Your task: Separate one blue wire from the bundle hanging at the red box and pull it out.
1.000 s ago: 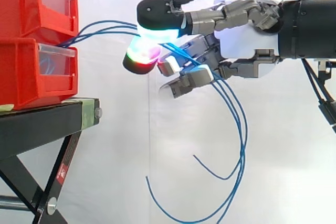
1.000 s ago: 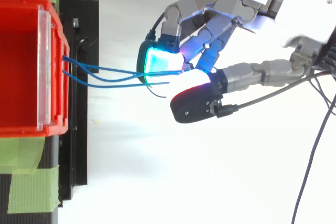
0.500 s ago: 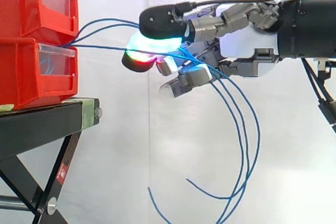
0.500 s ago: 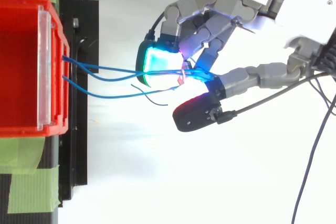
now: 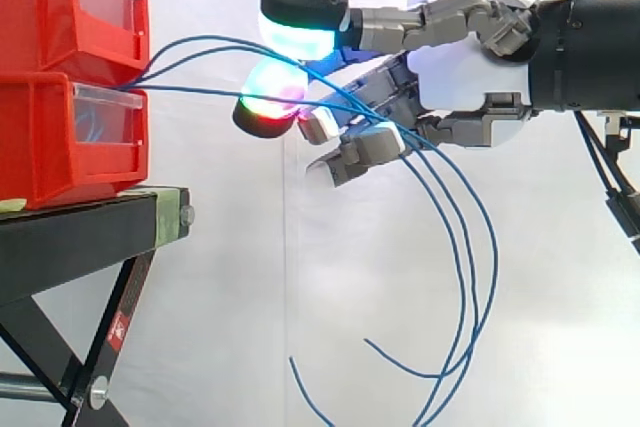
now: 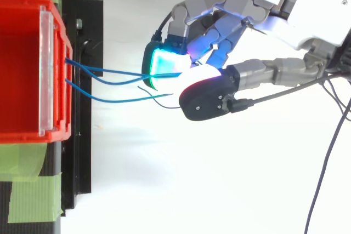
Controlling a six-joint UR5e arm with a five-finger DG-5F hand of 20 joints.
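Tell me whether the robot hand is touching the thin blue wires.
Touching. In the side view the thin blue wires run between the curled fingers of the robot hand, rest on them and droop beyond.

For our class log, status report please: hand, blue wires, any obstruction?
Hand in among the blue wires, grip unclear. Wires run from red bin through the hand. No obstruction seen.

Red bins (image 5: 60, 137) with clear drawer fronts at 9 o'clock, blue wires (image 5: 200, 90), black stand (image 5: 70, 237) with green tape (image 6: 33, 201), grey-and-white hand (image 5: 470, 77) with black fingertip backs, pads (image 5: 295, 42) glowing cyan, green, red and magenta, black arm (image 5: 600, 52) at 3 o'clock, plain white curtain (image 5: 200, 327).
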